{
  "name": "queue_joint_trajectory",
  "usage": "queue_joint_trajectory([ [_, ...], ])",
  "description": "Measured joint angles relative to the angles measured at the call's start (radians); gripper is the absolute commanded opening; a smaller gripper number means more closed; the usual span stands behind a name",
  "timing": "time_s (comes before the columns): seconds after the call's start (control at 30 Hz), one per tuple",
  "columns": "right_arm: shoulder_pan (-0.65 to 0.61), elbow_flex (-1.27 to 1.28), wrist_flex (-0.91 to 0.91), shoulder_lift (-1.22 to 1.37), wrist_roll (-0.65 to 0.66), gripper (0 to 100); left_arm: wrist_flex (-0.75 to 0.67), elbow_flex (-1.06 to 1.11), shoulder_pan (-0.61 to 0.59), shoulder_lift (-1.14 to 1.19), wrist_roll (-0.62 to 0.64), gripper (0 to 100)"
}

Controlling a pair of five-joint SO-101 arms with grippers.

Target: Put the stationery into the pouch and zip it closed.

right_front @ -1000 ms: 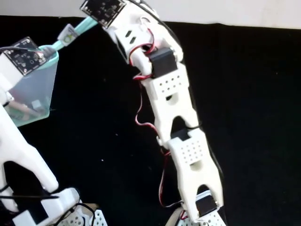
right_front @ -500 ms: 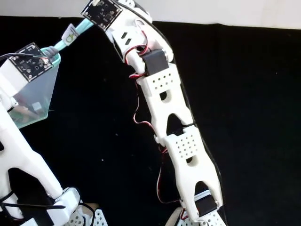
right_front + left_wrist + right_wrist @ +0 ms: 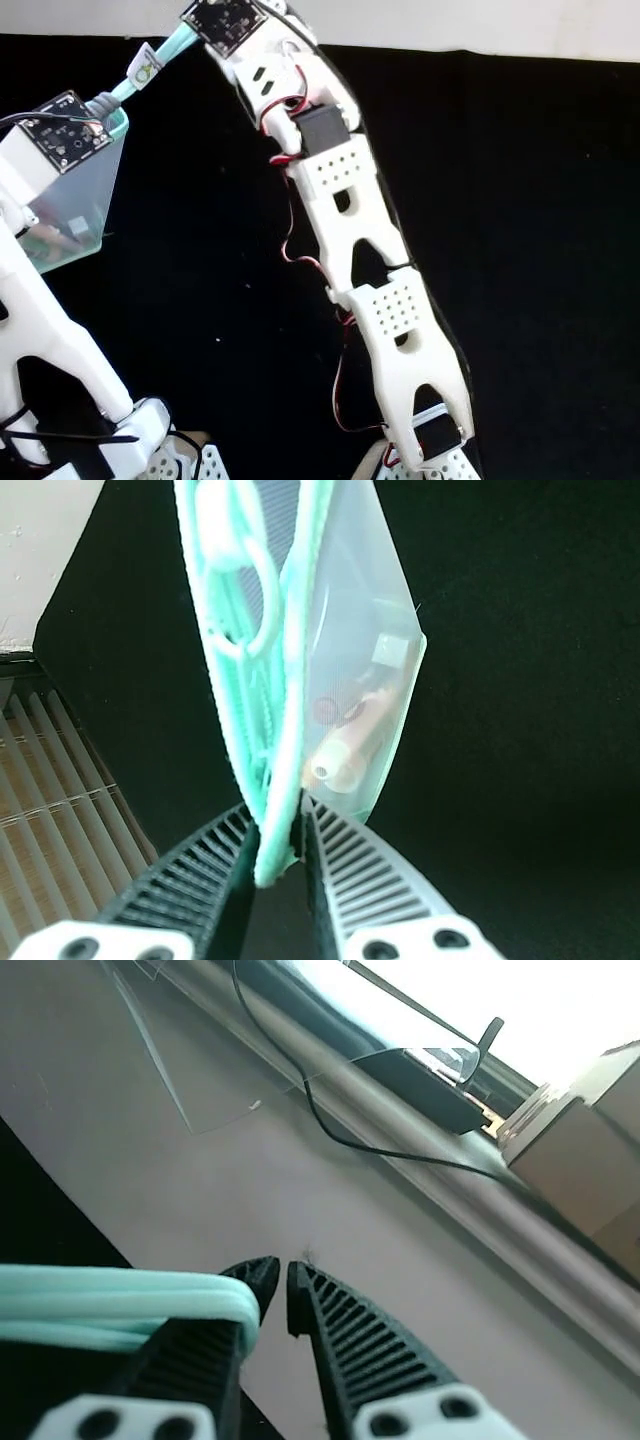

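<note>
Black table (image 3: 520,250), bearing: pouch (image 3: 78,195) held up over it, stationery (image 3: 350,742) inside, one edge clamped in left gripper (image 3: 280,852), strap looped over one finger of right gripper (image 3: 272,1295); risk: a skewed pull slips strap or edge free.

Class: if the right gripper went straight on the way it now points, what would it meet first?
Probably the pale grey wall ahead; the right gripper, with the mint-green pull strap looped over one finger, shows nothing nearer, though depth is unclear.
</note>
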Motion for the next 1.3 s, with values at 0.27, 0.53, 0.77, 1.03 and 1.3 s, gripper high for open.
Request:
queue_joint_trajectory([
  [0.27,0.000,0.083,-0.009,-0.002,-0.066,0.5,0.000,0.000,0.000,0.000,0.000,1],
  [0.53,0.003,-0.107,0.278,-0.140,-0.203,0.5,0.000,0.000,0.000,-0.011,0.000,1],
  [0.77,0.061,-0.101,0.341,-0.328,-0.281,0.5,0.005,-0.005,-0.002,-0.043,0.000,1],
  [1.03,0.279,0.081,0.298,-0.473,-0.319,0.5,0.011,0.002,-0.064,-0.040,0.000,1],
  [1.3,0.824,0.354,0.212,-0.480,-0.327,0.5,0.009,0.006,-0.121,-0.034,0.000,1],
])
